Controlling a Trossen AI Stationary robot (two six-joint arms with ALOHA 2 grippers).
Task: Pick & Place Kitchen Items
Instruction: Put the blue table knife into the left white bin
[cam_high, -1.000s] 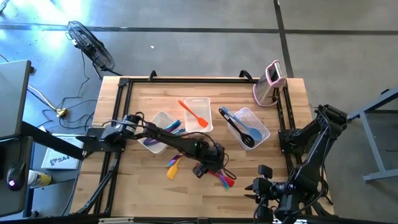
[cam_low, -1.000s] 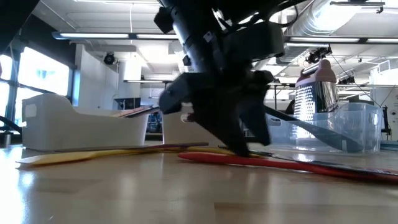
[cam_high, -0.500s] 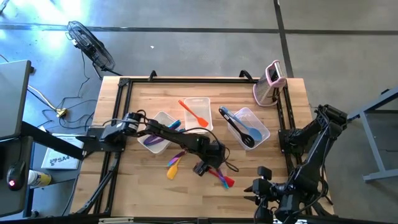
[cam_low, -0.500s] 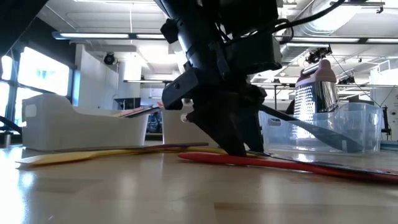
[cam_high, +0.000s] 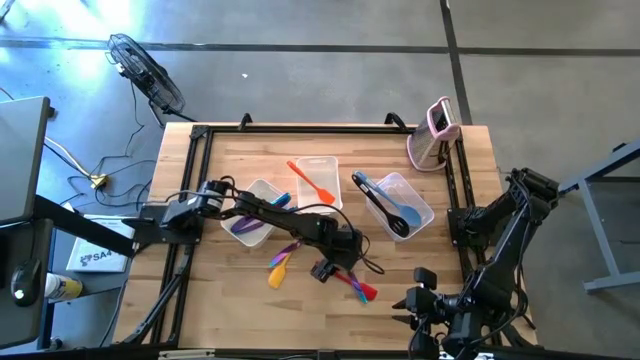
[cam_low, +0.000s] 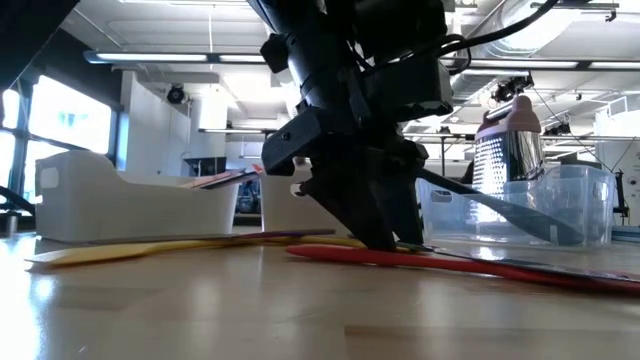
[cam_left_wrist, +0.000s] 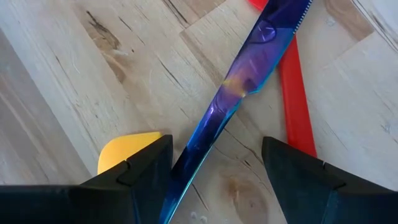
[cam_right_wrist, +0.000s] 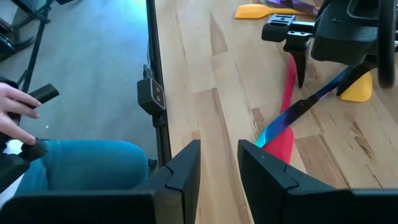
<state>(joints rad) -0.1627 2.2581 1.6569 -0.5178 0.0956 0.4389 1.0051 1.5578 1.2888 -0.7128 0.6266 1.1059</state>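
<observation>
Iridescent blue-purple utensil (cam_left_wrist: 239, 81) lies across the red one (cam_left_wrist: 295, 99) near the desk's (cam_high: 250, 300) front edge, and the left gripper (cam_left_wrist: 214, 163) straddles it, fingers spread, nothing clamped. Pick step underway; next, squeeze squarely on that handle. Right gripper (cam_right_wrist: 219, 163) waits narrowly parted, empty, over the front-right part of the desk.

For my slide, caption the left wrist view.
Left gripper open astride an iridescent blue-purple utensil crossing a red one.

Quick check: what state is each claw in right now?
Left claw: open, straddling the iridescent blue-purple utensil on the table, not gripping.
Right claw: parked, narrowly open, empty.
</observation>
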